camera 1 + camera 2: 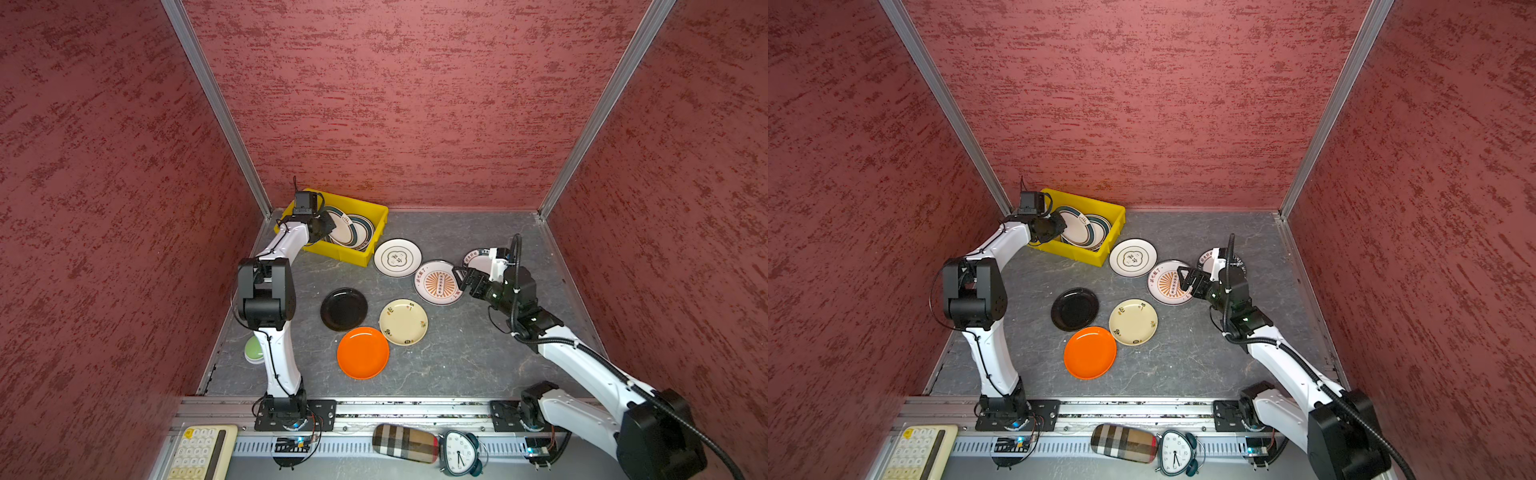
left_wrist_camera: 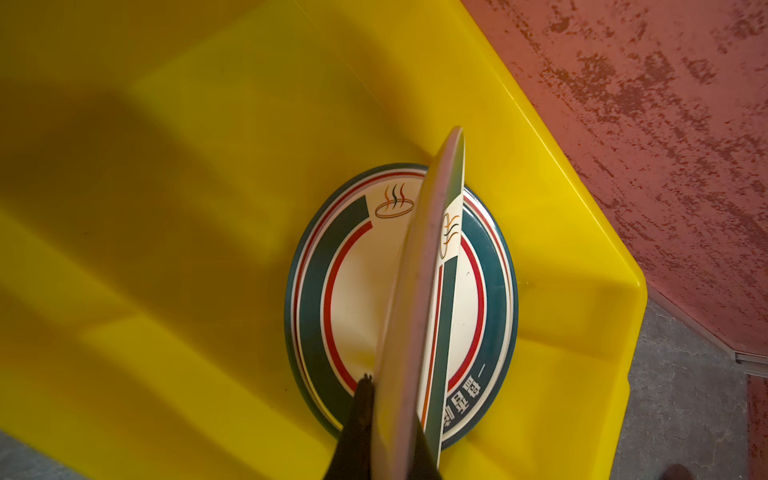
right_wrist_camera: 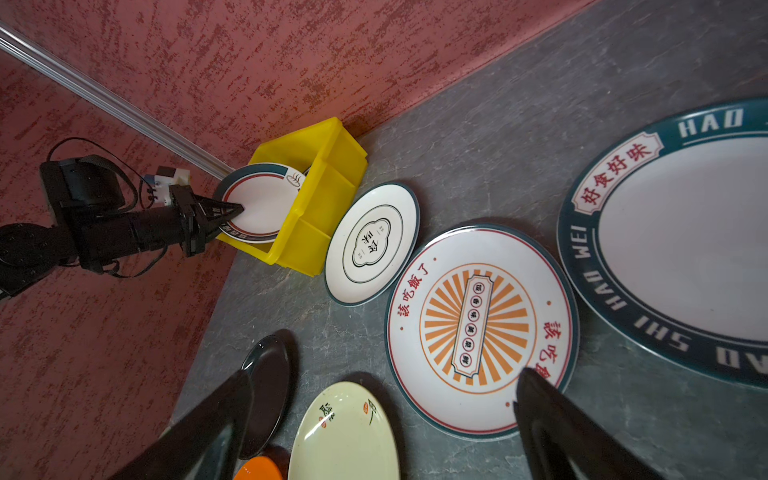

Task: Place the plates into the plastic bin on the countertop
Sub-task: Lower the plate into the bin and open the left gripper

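Note:
The yellow plastic bin point(image 1: 376, 212) stands in the countertop's point(image 1: 478, 353) far left corner. One teal-rimmed plate point(image 2: 345, 291) lies flat inside it. My left gripper point(image 2: 392, 399) is shut on a second teal-rimmed plate point(image 1: 341, 226), holding it tilted on edge above the first. My right gripper point(image 1: 459, 280) hangs open over the right edge of the orange sunburst plate point(image 3: 478, 328), with nothing between its fingers. Loose on the countertop lie the cloud-outline plate point(image 1: 397, 257), black plate point(image 1: 344, 309), cream floral plate point(image 1: 403, 322), orange plate point(image 1: 363, 353) and a lettered teal-rimmed plate point(image 3: 685, 249).
Red textured walls close in three sides. A pale green object point(image 1: 253, 349) lies behind the left arm near the left rail. Beyond the front rail sit a keypad point(image 1: 199, 453), a plaid case point(image 1: 405, 442) and an alarm clock point(image 1: 459, 453).

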